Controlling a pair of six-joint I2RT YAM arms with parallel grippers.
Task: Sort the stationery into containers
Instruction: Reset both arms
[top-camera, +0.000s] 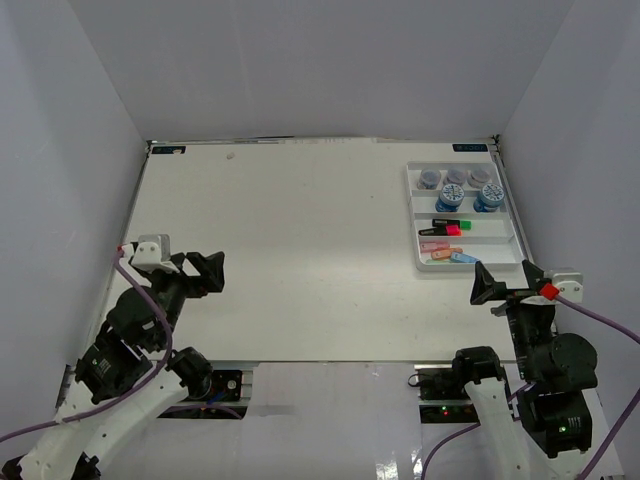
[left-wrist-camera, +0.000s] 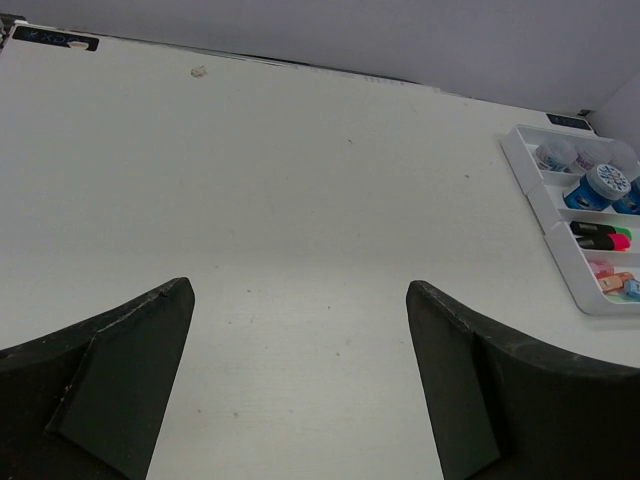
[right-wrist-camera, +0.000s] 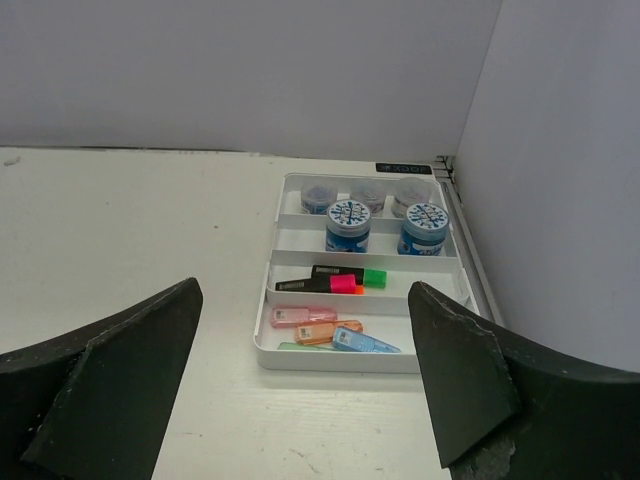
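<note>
Left tool (top-camera: 212, 268): fingers spread wide, nothing between them, touching nothing. It hangs over bare worktop (top-camera: 300, 250) at about 8 o'clock in the top view, with its opening towards 1 o'clock. In the left wrist view only white surface shows between the two dark fingers.

Right tool (top-camera: 483, 283): fingers spread, slightly less than the left pair, holding nothing and touching nothing. It sits at about 4 o'clock on the worktop, just to the near side of the tray (top-camera: 413, 215), apart from it. In the right wrist view the tray lies ahead at 12 o'clock, framed between the fingers.

Tray: white, rectangular, at about 2 o'clock on the worktop, beside the right wall. Ridges split it into four sections.
- Farthest section: three grey-lidded jars (top-camera: 455, 177), upright, in a row.
- Second section: two blue-patterned jars (top-camera: 449, 197), upright, side by side.
- Third section: black highlighters (top-camera: 446, 227) lying flat, with green, pink and orange caps, bunched together.
- Nearest section: pastel highlighters (top-camera: 445, 252), pink, orange and blue, lying flat at loose angles, touching or nearly so.

All stationery seen lies inside the tray.
</note>
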